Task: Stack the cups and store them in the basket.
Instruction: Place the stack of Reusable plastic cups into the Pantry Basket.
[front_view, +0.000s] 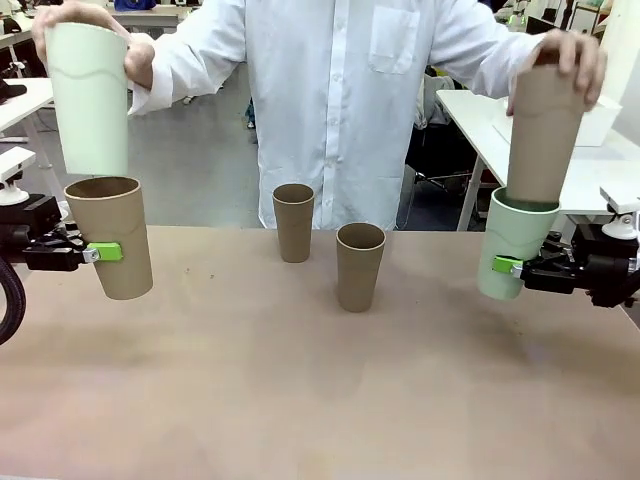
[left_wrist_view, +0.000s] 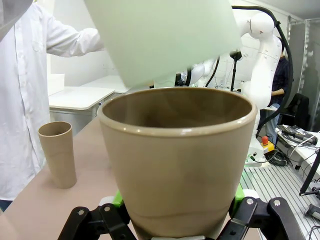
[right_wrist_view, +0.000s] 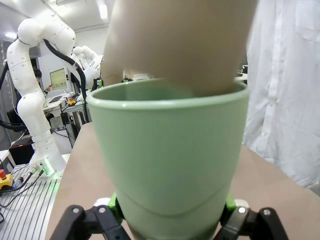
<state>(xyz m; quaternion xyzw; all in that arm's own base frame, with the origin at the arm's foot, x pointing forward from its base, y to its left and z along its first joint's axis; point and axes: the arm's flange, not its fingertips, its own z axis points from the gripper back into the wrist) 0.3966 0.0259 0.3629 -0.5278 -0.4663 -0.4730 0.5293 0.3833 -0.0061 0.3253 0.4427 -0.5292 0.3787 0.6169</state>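
The left gripper (front_view: 101, 252) is beside the left edge of the bench (front_view: 320, 400). Its jaws are clenched on the lower part of a matte brown tapered cup (front_view: 108, 238), which is held upright above the bench surface. In the left wrist view this cup is empty inside. One hand of the person (front_view: 138, 58) holds a pale mint green tapered cup (front_view: 88, 95) upright directly over it. The bottom of the green cup is just above the brown rim, and I cannot tell if they touch.

The right gripper (front_view: 506, 266) is beside the right edge of the bench. Its jaws grasp a second pale mint green cup (front_view: 512, 250), also upright and lifted from the surface. The other hand of the person (front_view: 570, 55) lies on top of a tall brown cup (front_view: 545, 125). The lower end of this brown cup is already inside the mouth of the green one, and most of it stands out above the rim.

Two more brown cups stand free on the bench, mouth up, near the middle of the far edge. The first brown cup (front_view: 293, 222) is closest to the far edge. The second brown cup (front_view: 360, 265) is just beside it, a little nearer to the robot and toward the right edge. They do not touch, and the second one looks empty.
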